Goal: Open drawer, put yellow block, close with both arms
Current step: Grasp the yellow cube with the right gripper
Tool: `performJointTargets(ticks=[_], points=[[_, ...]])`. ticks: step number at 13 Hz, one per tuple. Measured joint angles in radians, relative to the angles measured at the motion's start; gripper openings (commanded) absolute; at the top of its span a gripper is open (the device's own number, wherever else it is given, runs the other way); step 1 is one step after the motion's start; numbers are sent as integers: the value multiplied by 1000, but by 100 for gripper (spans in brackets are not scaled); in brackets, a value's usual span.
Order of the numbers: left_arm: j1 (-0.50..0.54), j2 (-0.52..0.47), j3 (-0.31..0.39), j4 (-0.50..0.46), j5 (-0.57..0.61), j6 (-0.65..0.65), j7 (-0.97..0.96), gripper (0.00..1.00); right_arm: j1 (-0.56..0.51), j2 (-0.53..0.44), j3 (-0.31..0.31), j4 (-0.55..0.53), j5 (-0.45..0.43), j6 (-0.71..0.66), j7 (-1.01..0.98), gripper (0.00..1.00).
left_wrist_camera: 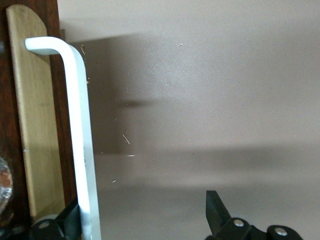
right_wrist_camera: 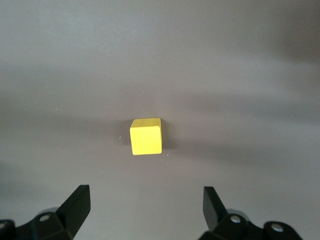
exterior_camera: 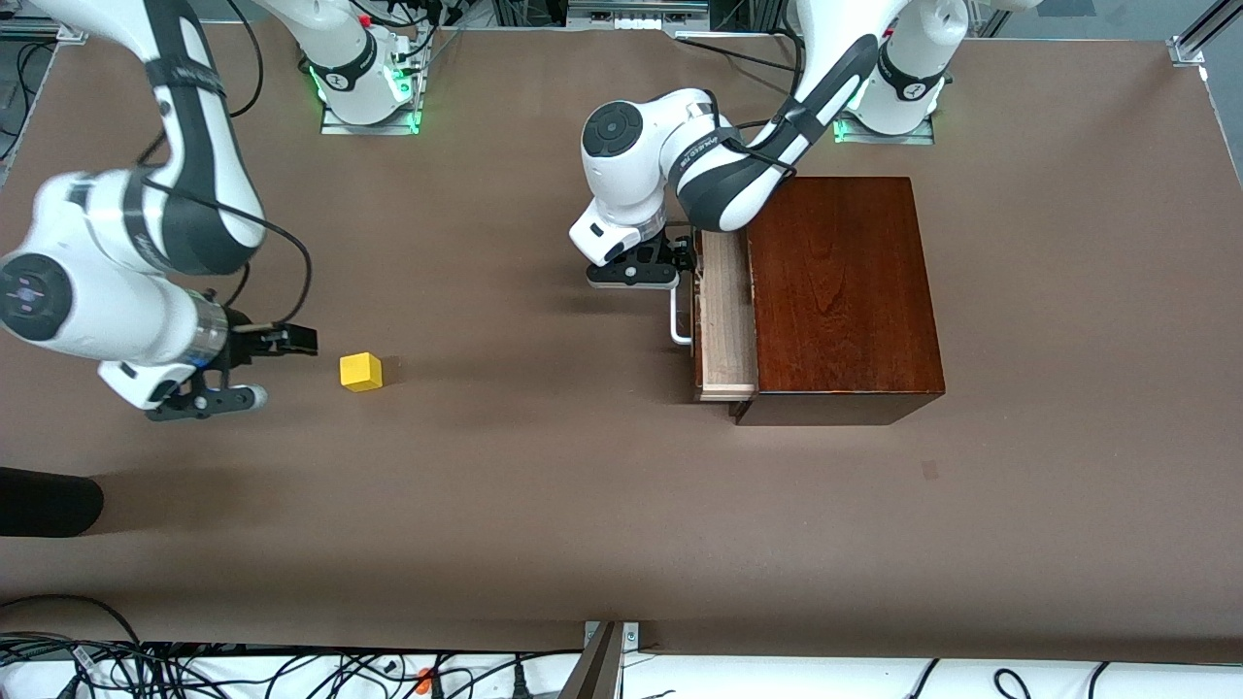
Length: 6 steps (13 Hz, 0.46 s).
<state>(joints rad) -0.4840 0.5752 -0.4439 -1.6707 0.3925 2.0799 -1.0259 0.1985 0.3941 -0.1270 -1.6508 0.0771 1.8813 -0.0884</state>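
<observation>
The dark wooden box stands toward the left arm's end of the table. Its drawer is pulled out a little, showing pale tray wood. My left gripper is open at the white handle. In the left wrist view the handle runs beside one finger, the other finger stands well apart, and the left gripper holds nothing. The yellow block lies on the table toward the right arm's end. My right gripper is open beside it, empty. In the right wrist view the block lies ahead of the open right gripper.
A black rounded object lies at the table's edge by the right arm's end, nearer to the front camera than the right gripper. Cables and a metal bracket run along the near edge. Brown table spreads between block and box.
</observation>
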Motion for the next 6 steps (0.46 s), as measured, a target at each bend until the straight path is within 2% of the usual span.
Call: performJointTargets(ticks=[6], points=[[-25,3,20,7,4,-11,8,100,38,81,9,-170,2,302,-1,100]])
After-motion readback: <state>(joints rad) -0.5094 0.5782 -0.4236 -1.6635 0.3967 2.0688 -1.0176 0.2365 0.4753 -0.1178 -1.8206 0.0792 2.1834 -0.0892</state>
